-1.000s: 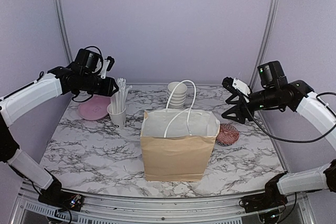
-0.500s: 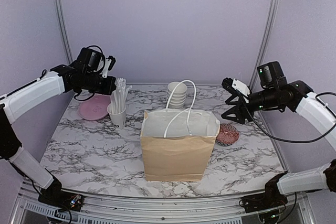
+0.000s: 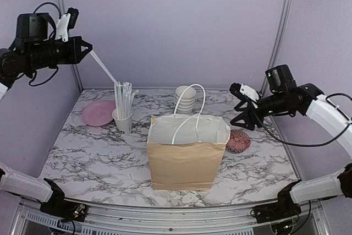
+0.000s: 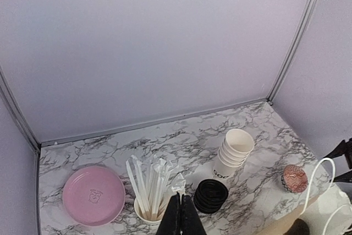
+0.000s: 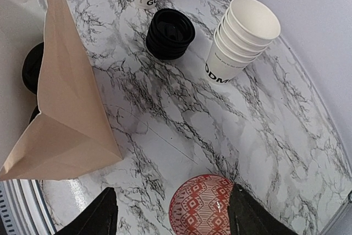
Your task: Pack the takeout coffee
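Note:
The brown paper bag (image 3: pixel 186 158) stands open mid-table. A black lid (image 5: pixel 32 67) of a takeout coffee shows inside it; the cup beneath is hidden. My left gripper (image 3: pixel 85 49) is raised high at the far left, shut on the top of a paper-wrapped straw (image 3: pixel 103 69) that slants down toward the straw cup (image 3: pixel 122 119). The left wrist view shows the shut left gripper (image 4: pixel 183 197) pinching the straw's wrapper tip (image 4: pixel 180 182). My right gripper (image 3: pixel 242 109) hangs open right of the bag, its fingers (image 5: pixel 104 213) spread above the red patterned bowl (image 5: pixel 201 205).
A stack of lidless white cups (image 3: pixel 185 98) and a pile of black lids (image 4: pixel 210 195) stand behind the bag. A pink plate (image 3: pixel 99 113) lies at the back left. The red bowl (image 3: pixel 238 140) sits beside the bag's right side. The bag's white handles (image 3: pixel 190 108) arch above it.
The left gripper shut on a straw and rose up and to the left, drawing it out of the cup. The right arm barely shifted.

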You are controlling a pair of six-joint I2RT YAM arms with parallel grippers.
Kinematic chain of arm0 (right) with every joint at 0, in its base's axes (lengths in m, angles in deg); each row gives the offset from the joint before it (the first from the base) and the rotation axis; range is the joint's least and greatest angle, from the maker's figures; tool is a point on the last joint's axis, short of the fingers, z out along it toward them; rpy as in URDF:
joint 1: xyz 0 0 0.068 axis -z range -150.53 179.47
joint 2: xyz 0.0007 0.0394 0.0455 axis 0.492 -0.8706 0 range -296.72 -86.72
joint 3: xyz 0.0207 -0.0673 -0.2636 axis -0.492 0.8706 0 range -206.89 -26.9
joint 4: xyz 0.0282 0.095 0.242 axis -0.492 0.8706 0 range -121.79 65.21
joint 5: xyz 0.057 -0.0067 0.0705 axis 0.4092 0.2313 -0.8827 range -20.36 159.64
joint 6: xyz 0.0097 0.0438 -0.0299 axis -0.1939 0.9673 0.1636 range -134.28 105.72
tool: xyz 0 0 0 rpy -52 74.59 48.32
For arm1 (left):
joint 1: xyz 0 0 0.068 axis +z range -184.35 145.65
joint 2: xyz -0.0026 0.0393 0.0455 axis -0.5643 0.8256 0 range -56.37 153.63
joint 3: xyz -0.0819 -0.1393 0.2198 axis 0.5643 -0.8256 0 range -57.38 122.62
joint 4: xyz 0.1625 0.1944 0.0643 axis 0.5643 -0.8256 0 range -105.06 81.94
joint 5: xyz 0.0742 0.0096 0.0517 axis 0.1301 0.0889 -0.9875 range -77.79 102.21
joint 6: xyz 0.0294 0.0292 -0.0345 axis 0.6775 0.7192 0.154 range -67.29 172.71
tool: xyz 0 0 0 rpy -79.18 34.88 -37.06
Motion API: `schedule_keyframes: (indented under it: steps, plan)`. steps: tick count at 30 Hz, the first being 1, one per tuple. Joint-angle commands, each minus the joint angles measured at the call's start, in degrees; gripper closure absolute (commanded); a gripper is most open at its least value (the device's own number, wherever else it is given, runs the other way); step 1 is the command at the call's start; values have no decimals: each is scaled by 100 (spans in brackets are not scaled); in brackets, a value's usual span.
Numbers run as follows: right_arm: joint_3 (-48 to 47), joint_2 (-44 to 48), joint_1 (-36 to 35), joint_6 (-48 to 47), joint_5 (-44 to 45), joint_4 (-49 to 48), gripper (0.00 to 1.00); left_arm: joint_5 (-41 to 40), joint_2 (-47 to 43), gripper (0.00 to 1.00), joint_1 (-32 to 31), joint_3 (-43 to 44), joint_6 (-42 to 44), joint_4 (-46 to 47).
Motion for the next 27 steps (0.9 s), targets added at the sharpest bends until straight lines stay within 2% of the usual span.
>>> schedule_keyframes:
  steps: [1, 5, 8, 13, 17, 21, 27]
  plan:
    - [-272, -15, 42, -14, 112, 23, 33, 762, -340, 100, -256, 451, -340, -412]
    - [-265, -65, 42, -8, 223, 24, 33, 1789, -427, 100, -664, 514, -773, -80]
    - [-265, -87, 42, 11, 210, 24, 34, 1993, -305, 100, -1204, 456, -1018, 172]
    - [-313, -95, 51, 16, 276, 24, 33, 1639, 154, 100, -2158, 280, -1018, 521]
    - [-280, -105, 52, 14, 283, 15, 33, 1567, 482, 100, -2647, -380, -1132, 1605]
    - [-261, -88, 51, 7, 330, 15, 33, 1215, 896, 100, -2930, -873, -1185, 2416]
    - [-270, -95, 51, 2, 298, -2, 33, 830, 1374, 100, -3006, -1229, -1215, 3036]
